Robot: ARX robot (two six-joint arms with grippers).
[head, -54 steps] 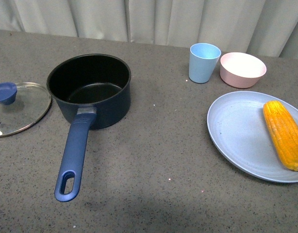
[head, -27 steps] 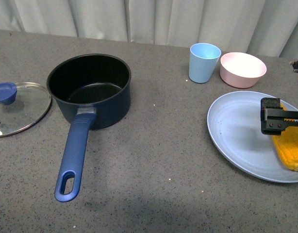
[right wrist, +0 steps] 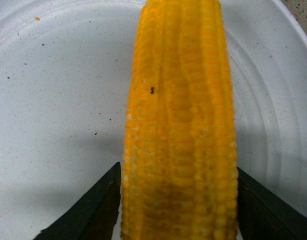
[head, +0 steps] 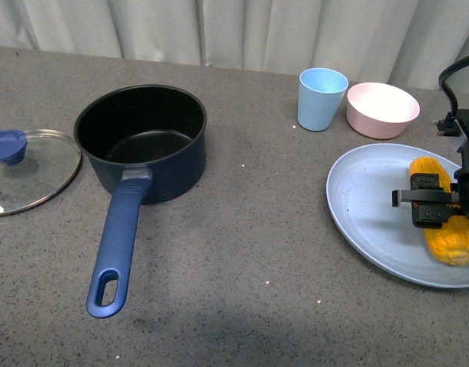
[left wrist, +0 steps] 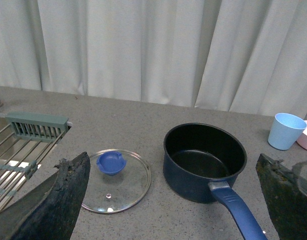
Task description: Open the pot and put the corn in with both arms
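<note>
The dark navy pot stands open on the grey table, its long blue handle pointing toward me. Its glass lid with the blue knob lies flat on the table left of it. The pot and lid also show in the left wrist view, between my open, empty left gripper's fingers. The yellow-orange corn lies on the pale blue plate at the right. My right gripper is shut on the corn, its jaws pressed against both sides.
A light blue cup and a pink bowl stand behind the plate. A metal drying rack lies left of the lid. Curtains hang behind the table.
My right gripper has come in from the right, dropped onto the corn and closed around its middle. The pot and lid have not moved.
</note>
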